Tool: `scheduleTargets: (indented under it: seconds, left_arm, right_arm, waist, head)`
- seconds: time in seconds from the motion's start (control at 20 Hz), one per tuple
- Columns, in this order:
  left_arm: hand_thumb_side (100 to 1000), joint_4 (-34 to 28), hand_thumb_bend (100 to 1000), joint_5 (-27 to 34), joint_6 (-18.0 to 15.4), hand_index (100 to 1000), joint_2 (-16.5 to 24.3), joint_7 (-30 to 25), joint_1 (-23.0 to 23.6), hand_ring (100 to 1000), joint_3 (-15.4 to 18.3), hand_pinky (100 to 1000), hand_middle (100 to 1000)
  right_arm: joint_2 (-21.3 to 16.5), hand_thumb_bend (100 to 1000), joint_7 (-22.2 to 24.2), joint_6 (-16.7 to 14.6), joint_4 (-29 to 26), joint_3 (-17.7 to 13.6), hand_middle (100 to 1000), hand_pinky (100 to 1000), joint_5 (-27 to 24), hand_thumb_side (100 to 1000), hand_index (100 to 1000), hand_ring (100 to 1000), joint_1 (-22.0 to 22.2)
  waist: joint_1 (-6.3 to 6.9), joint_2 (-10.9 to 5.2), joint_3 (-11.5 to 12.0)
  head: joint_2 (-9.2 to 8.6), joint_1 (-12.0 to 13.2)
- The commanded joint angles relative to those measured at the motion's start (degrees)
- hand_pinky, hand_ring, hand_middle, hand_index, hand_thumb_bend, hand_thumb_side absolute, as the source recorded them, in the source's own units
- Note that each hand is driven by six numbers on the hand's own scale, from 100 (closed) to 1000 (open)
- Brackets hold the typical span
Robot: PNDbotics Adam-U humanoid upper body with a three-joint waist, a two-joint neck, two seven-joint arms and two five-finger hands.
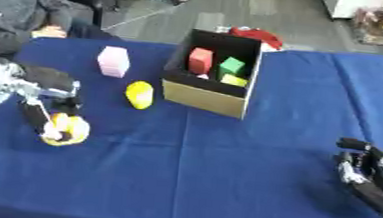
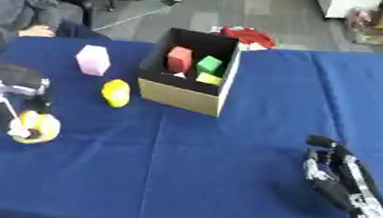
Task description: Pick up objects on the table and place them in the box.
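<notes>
Left robot hand [image 1: 50, 112]: near left, fingers curled round a yellow object [image 1: 68, 132] over the table [image 1: 223, 184].
Right robot hand [image 2: 334, 172]: near right, fingers relaxed, holding nothing.
Box [image 1: 210, 95]: centre far, holding red, green and yellow blocks.
Lemon [image 1: 139, 95]: just left of box.
Pink block [image 1: 113, 61]: far left.

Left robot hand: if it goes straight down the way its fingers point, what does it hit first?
The blue table directly under the left robot hand; its fingers already hold the yellow object.

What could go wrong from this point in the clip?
The left robot hand is curled over a round yellow object near the blue table's left edge; a slip might send it off. Carrying it to the open cardboard box could brush the yellow lemon-shaped object lying between.
</notes>
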Motion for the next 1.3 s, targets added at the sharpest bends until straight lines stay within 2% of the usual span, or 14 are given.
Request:
scheduleTargets:
  seconds: [0.05, 0.2, 0.3, 0.5, 0.65, 0.85, 0.95, 1.1, 1.2, 1.3]
  left_arm:
    - [363, -0.9, 339, -0.4, -12.9, 522, -3.8, -16.7, -5.7, 388, 5.0, 490, 364]
    - [357, 6.1, 338, -5.8, -9.7, 536, -11.7, -16.7, -12.4, 401, 8.3, 502, 377]
    - [344, 11.9, 317, -11.5, -7.4, 543, -17.3, -14.6, -16.0, 404, 11.7, 507, 381]
    - [292, 19.8, 231, -23.2, -3.2, 558, -26.1, -4.1, -19.7, 410, 17.9, 524, 384]
    - [290, 23.8, 264, -31.9, 0.6, 579, -31.3, 4.8, -21.3, 430, 20.8, 545, 403]
    - [265, 27.8, 254, -43.4, 8.6, 625, -35.8, 16.8, -21.8, 474, 24.7, 587, 453]
    - [251, 29.4, 233, -46.9, 13.7, 742, -37.2, 22.6, -21.5, 579, 26.9, 692, 570]
    - [269, 31.7, 317, -49.8, 19.5, 880, -38.1, 28.2, -21.1, 716, 28.6, 770, 750]
    - [286, 32.7, 434, -51.2, 21.7, 924, -38.0, 29.8, -20.9, 743, 29.0, 781, 803]
    - [292, 33.2, 501, -52.3, 22.9, 955, -37.8, 30.4, -20.8, 785, 29.1, 802, 856]
  right_arm:
    - [-0.8, 100, -0.1, 0.1, -0.5, -0.1, 741, 764, 0.1, 298, 809, 676, -0.2]
    - [-0.4, 100, 0.0, 0.0, -0.5, 0.0, 741, 764, -0.1, 296, 809, 676, -0.4]
    - [-0.2, 100, -0.1, 0.1, -0.4, -0.2, 741, 764, -0.3, 292, 809, 676, -0.5]
    - [0.4, 100, -0.1, 0.0, -0.4, 0.1, 741, 764, -0.7, 289, 808, 676, -1.0]
    - [0.8, 100, 0.1, 0.0, -0.4, 0.3, 741, 764, -1.0, 287, 808, 676, -1.3]
    - [1.2, 100, 0.3, 0.1, -0.4, 0.5, 741, 764, -1.3, 280, 808, 676, -1.4]
    - [1.4, 100, 0.4, 0.1, -0.5, 0.6, 742, 764, -1.5, 282, 808, 677, -1.6]
    - [1.5, 100, 0.4, 0.1, -0.5, 0.6, 742, 764, -1.6, 278, 808, 677, -1.7]
    - [1.5, 100, 0.4, 0.1, -0.5, 0.6, 742, 764, -1.6, 277, 808, 677, -1.7]
    - [1.5, 100, 0.4, 0.1, -0.6, 0.6, 742, 765, -1.7, 278, 808, 677, -1.7]
  waist:
    - [-0.04, -1.53, -0.2]
    - [-0.7, -1.52, -0.8]
    - [-1.32, -1.32, -1.4]
    - [-2.34, -0.84, -2.4]
    - [-2.88, -0.57, -3.0]
    - [-3.41, -0.25, -3.7]
    - [-3.69, -0.08, -4.1]
    - [-3.88, 0.11, -4.6]
    - [-3.87, 0.18, -4.7]
    - [-3.81, 0.22, -4.8]
  head:
    - [0.21, -0.2]
    - [0.21, -0.1]
    - [0.21, -0.1]
    - [0.21, 0.2]
    - [0.21, 0.6]
    - [0.21, 1.4]
    - [0.21, 1.7]
    - [0.21, 1.9]
    - [0.21, 1.9]
    - [0.21, 1.8]
